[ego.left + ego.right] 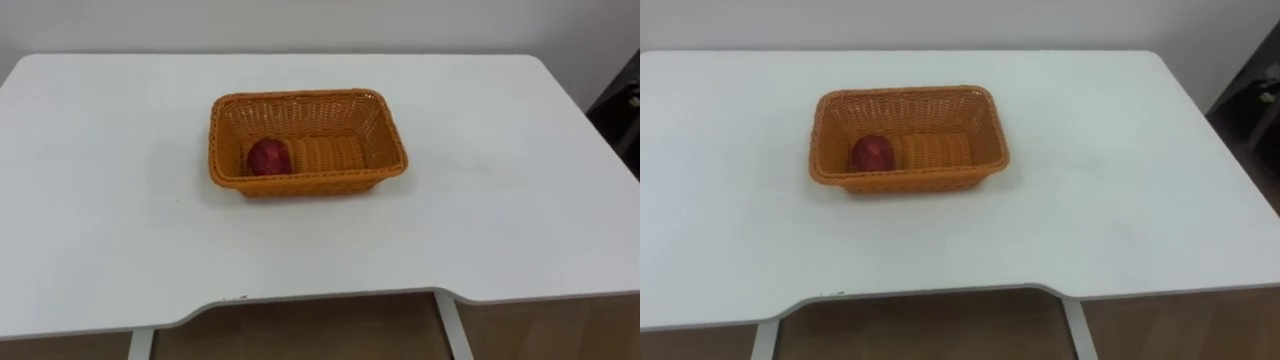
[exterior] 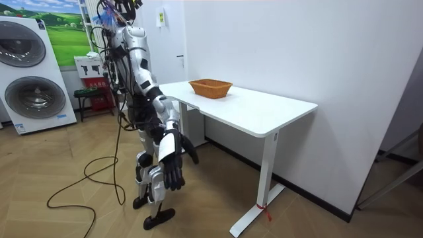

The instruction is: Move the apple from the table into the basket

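A dark red apple [image 1: 269, 157] lies inside an orange wicker basket [image 1: 388, 135], at the basket's left end against its near wall. The basket stands on the white table [image 1: 500, 200], a little behind the middle and slightly to my left. In the room view the basket [image 2: 210, 87] sits on the far part of the table while I stand upright at its edge. Both arms hang at my sides below the tabletop. My right hand [image 2: 173, 168] is nearer the camera, my left hand [image 2: 190, 149] just behind it. Both hang with relaxed fingers and hold nothing.
The table's front edge [image 1: 330, 297] has a curved cut-out with wooden floor below. A dark object [image 1: 620, 110] stands past the table's right side. In the room view, washing machines [image 2: 33, 79] and a small stool [image 2: 89, 96] are behind me, and a white wall runs along the table.
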`<state>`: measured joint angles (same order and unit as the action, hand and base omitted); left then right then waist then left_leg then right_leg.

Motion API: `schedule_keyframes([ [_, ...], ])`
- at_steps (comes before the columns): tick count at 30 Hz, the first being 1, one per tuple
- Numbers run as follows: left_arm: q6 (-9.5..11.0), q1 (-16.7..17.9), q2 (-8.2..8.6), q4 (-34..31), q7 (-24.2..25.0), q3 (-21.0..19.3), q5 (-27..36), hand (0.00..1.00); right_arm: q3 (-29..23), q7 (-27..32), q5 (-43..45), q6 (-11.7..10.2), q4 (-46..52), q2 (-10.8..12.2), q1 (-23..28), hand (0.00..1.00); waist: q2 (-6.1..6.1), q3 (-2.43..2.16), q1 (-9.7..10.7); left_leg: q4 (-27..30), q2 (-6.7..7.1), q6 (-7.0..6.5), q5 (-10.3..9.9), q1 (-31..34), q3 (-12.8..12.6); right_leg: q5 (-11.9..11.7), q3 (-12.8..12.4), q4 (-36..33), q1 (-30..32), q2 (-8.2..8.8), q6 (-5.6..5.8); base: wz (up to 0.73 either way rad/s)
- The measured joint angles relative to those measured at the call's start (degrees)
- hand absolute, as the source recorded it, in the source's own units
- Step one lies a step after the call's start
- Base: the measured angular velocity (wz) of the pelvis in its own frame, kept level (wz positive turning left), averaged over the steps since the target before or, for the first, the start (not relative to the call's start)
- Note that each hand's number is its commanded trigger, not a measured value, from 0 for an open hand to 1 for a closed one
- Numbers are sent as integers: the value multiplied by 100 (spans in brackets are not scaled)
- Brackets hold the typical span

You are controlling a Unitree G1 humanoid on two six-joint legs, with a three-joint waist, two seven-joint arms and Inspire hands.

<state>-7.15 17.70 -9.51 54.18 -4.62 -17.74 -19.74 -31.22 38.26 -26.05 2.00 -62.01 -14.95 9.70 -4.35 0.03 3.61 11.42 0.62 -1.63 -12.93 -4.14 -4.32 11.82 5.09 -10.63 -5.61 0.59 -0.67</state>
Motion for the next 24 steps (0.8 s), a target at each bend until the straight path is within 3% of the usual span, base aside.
schedule_keyframes([
  [4,13,-104,4,214,-4,119,8,0,775,-383,223,86,-90,28,43,0,86,7,-189,-3,4,-13,-9,-61,-33,-4,-38,18,-19,0,12,-6],
  [10,-4,-94,52,405,-151,222,0,0,1707,-1030,1341,113,-507,358,-12,0,161,1,-367,19,9,-14,-15,-56,46,-21,83,109,-91,6,19,9],
  [12,-8,-53,144,457,-152,372,1,0,2070,-1310,1569,162,-694,437,-28,0,261,5,-416,20,18,-15,-18,-58,106,-21,134,103,-150,16,19,12],
  [18,-98,-55,329,559,-141,560,3,0,2405,-1690,1752,188,-917,583,11,0,410,31,-415,29,22,-14,-18,-132,137,6,122,115,-256,17,12,3],
  [24,-166,-26,385,550,-115,567,9,0,2550,-1858,1890,324,-960,614,207,0,380,26,-407,34,28,-11,-23,-156,137,33,114,102,-254,24,17,1],
])
